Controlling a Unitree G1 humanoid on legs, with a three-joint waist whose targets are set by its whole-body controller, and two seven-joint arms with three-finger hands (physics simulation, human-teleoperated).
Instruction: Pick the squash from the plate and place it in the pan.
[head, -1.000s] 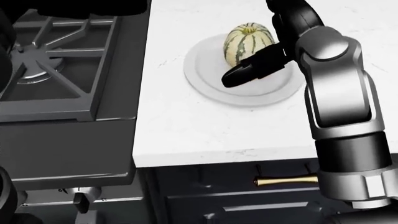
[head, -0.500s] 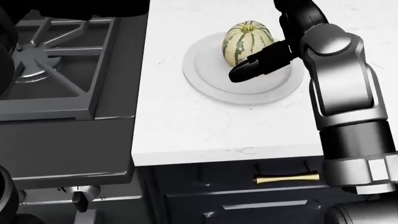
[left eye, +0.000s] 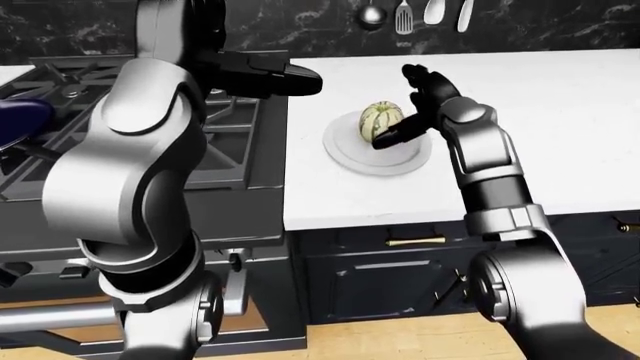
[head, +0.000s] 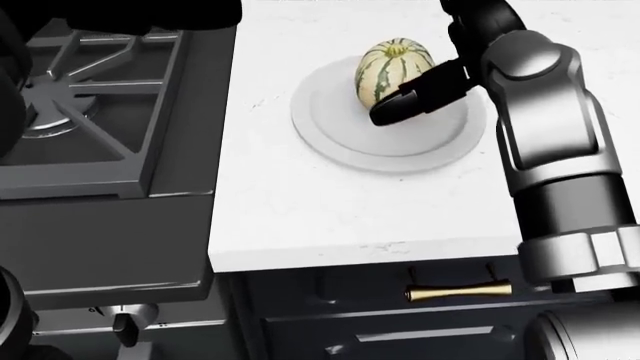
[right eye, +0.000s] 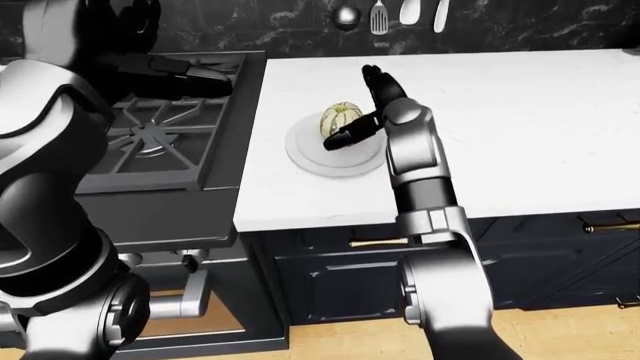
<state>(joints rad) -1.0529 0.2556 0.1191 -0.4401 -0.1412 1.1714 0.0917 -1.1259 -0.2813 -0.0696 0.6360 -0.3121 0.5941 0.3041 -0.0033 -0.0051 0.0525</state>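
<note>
1. Squash (head: 392, 69): lies on the plate (head: 340, 139), upper centre of the head view, striped cream and green, stem end toward the top of the frame.
2. Right robot hand (head: 428, 79): fingers spread, not closed. One dark finger (head: 415, 97) crosses the squash's lower right flank; others rise past its right side in the right-eye view. Touching or just short, cannot tell. Nothing held.
3. Handling, as a judgement: hard rind, stiff, smooth and rounded, likely to roll or slip. Moderate weight. Best taken across the widest middle, fingers on opposite flanks.
4. Plate rests on the white tabletop (head: 300, 202).
5. Stove (head: 90, 97) fills the left of the head view. A dark blue object shows at far left of the left-eye view; no pan is identifiable.
6. Left robot hand (left eye: 290, 77): raised over the stove edge, fingers extended, empty.
</note>
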